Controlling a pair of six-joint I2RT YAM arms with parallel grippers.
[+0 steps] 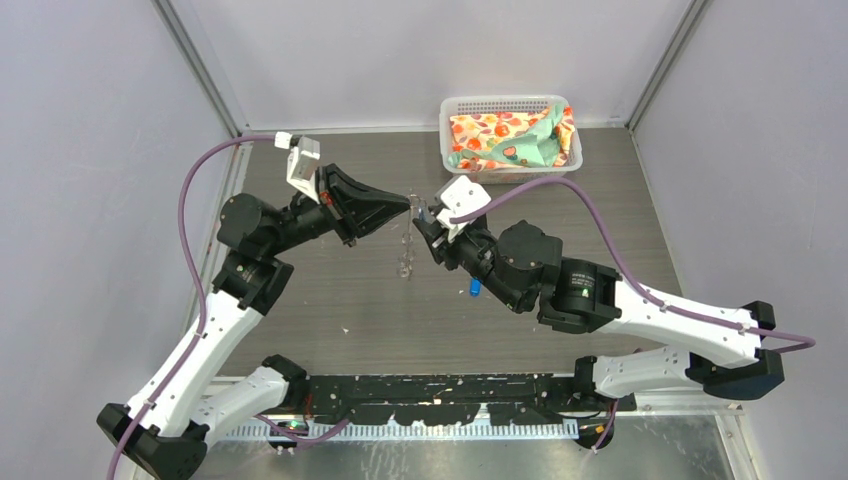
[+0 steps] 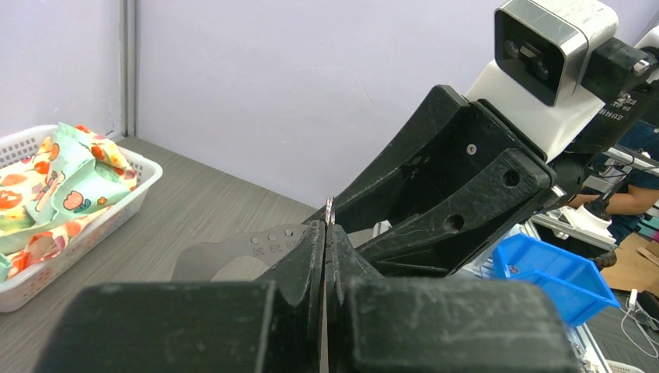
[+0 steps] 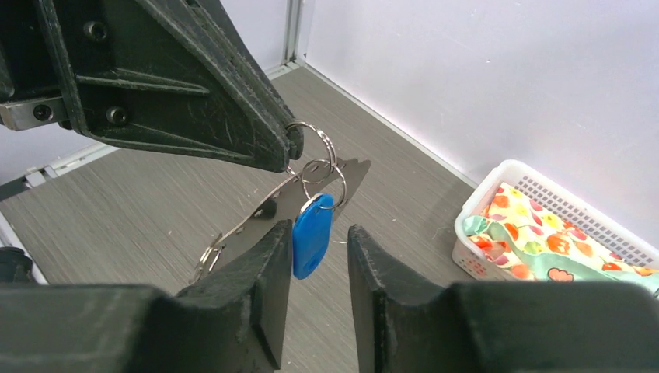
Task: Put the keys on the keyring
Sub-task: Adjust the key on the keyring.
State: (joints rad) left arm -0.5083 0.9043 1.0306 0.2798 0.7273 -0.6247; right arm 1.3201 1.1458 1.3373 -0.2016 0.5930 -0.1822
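Now one key hangs.
Left claw (image 2: pixel 326 233) pinches the keyring (image 3: pixel 332 149) above the worktop (image 1: pixel 330 300); open right claw (image 3: pixel 317 233) flanks the hanging key (image 3: pixel 311 242), not gripping. Next, probably: fetch the second key (image 1: pixel 474 288) lying nearer.

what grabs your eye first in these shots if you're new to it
Mid-table, the left gripper pinches a silver keyring, and a bright blue key dangles below it between the open fingers of the right gripper. A second blue key lies on the table nearby; a white basket with bright patterned contents sits at the far edge.
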